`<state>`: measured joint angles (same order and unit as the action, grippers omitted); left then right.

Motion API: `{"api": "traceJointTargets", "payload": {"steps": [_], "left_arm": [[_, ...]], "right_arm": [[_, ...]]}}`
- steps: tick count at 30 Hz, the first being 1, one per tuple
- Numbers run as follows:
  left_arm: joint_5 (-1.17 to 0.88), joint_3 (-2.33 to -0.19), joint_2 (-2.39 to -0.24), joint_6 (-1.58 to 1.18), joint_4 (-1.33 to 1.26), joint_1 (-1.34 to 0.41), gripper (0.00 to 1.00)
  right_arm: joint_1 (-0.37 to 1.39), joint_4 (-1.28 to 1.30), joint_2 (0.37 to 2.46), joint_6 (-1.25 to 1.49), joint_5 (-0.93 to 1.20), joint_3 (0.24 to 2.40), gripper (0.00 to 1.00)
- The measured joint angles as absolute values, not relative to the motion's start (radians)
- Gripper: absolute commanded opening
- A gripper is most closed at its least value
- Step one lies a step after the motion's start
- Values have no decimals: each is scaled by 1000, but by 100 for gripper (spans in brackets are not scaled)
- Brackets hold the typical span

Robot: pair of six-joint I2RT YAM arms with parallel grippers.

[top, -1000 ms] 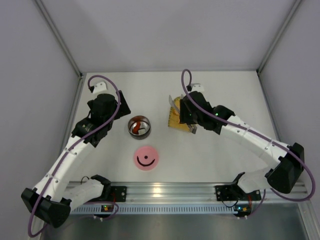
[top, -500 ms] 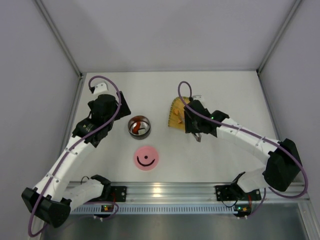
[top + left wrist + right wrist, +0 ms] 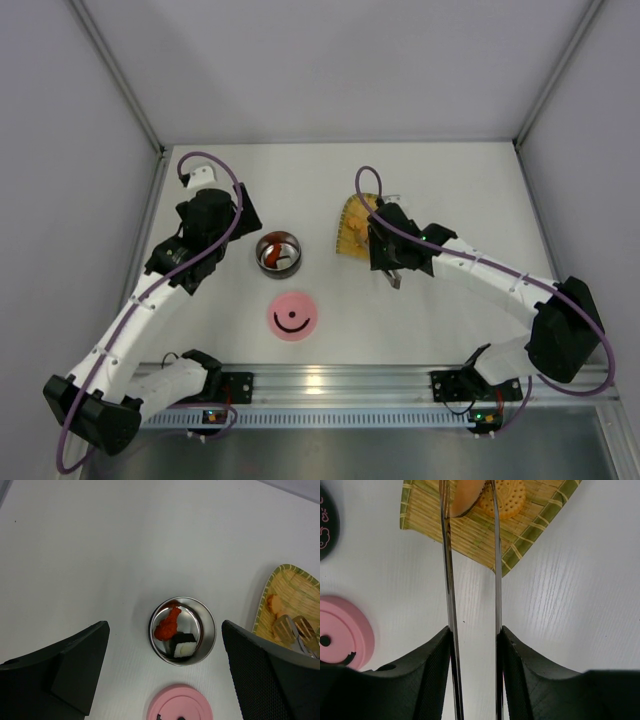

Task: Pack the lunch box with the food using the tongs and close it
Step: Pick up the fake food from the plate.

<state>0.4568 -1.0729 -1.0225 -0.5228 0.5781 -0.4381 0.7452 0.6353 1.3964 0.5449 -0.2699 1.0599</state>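
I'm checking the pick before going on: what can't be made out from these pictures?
Right wrist: the tongs run off the top edge, so their grip on the orange piece is unclear.
Top: the right arm covers part of the tray; food there is too small.
Left wrist: the lid is cut by the bottom edge; a black finger hides the tray's corner.

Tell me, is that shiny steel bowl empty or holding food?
Holding food: the steel bowl contains a red piece and a dark-and-white piece; its pink lid lies beside it.
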Motion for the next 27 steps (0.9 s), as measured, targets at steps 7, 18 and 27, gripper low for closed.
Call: {"api": "traceJointTargets", "payload": {"steps": [7,18,27], "left_arm": [[456,-1073,-1023,-523,578,-438,99],[453,-1073,-1023,-523,578,-438,99],[453,-1073,-1023,-523,577,-438,99]], "right_arm": [[751,636,1396,555,-269,1060,35],[752,639,1397,567,-268,1068,24],[752,651,1389,568,-286,1097,20]]}}
